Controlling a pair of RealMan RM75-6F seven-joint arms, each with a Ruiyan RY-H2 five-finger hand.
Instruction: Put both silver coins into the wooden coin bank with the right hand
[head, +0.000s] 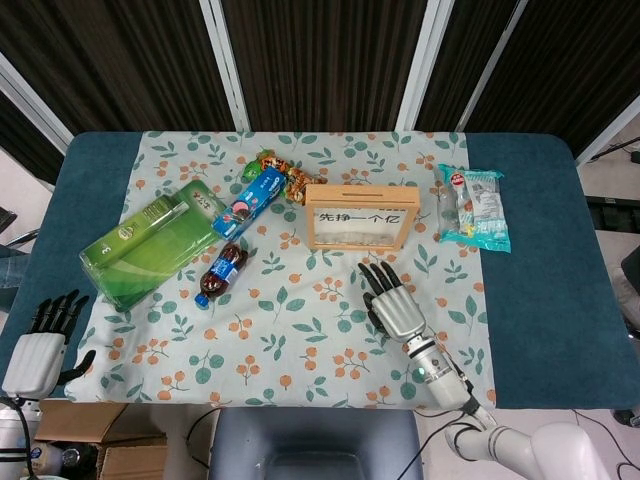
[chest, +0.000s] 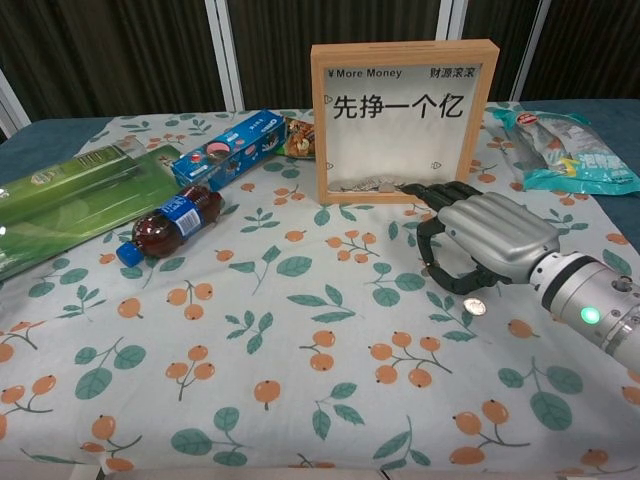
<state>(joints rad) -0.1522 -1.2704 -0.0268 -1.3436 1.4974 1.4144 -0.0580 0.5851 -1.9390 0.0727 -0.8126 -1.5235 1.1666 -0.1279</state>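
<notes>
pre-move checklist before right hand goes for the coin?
1. Silver coin visible on the cloth beside the right hand: ok.
2. Coin gripped: not ok, it lies flat by the thumb.
3. Second coin located: cannot tell, only one shows.
4. Wooden coin bank upright, just behind the hand: ok.
5. Slot in the bank's top edge free: cannot tell, too small.
6. Left hand off at the table's near left edge, holding nothing: ok.
</notes>
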